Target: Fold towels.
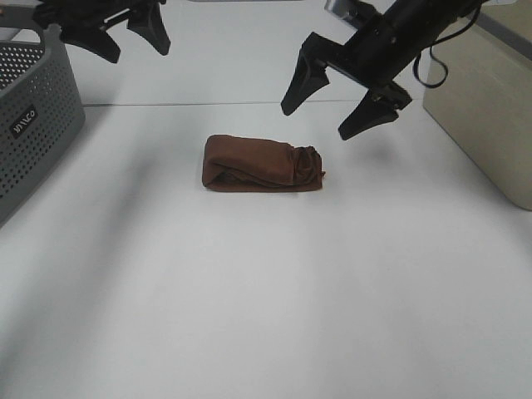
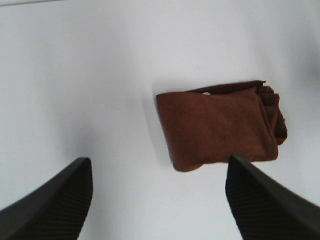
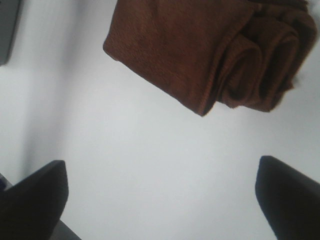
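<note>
The dark reddish-brown towel (image 1: 262, 164) lies folded into a small thick bundle on the white table (image 1: 266, 291), its rolled layers bunched at its right end. It also shows in the left wrist view (image 2: 220, 127) and in the right wrist view (image 3: 210, 50). My left gripper (image 1: 125, 33) is open and empty, raised at the far left, well away from the towel. My right gripper (image 1: 328, 104) is open and empty, raised just behind and right of the towel. Both wrist views show wide-spread fingers (image 2: 265, 200) (image 3: 290, 195) with nothing between them.
A grey perforated basket (image 1: 33, 116) stands at the left edge. A beige box (image 1: 490, 100) stands at the right edge. A black cable hangs from the right arm (image 1: 432, 66).
</note>
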Motion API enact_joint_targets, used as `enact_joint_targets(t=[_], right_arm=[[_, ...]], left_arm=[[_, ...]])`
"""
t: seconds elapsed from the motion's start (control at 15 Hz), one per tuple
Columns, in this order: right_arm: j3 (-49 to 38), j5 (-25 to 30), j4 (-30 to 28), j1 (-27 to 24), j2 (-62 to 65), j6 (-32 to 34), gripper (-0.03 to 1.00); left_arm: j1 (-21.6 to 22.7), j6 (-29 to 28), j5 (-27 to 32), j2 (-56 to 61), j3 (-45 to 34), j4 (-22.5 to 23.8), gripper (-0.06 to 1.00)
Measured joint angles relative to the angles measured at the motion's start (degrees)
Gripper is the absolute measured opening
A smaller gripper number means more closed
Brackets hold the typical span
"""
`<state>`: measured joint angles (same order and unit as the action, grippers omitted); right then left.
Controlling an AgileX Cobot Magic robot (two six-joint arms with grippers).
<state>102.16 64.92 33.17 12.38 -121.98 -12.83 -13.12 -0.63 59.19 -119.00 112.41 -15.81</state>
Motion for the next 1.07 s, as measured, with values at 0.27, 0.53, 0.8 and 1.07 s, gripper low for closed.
enact_joint_targets(t=[0.27,0.53,0.8,1.07], right_arm=[[0.0,4.07,-8.14,0.0,7.56,5.56,0.95],[-1.83,4.3,-14.84,0.0,18.51,8.77,0.95],[-11.63,4.35,-19.14,0.0,29.39,8.77,0.95],[-27.44,4.35,-22.12,0.0,42.46,8.77,0.95]], left_arm=[[0.0,-3.21,6.76,6.19,0.0,7.68,0.71],[0.0,-4.24,10.31,15.58,-1.72,17.07,0.71],[0.0,-4.35,10.26,26.41,-15.07,17.59,0.71],[0.0,-5.79,10.43,41.54,-34.84,17.65,0.71]])
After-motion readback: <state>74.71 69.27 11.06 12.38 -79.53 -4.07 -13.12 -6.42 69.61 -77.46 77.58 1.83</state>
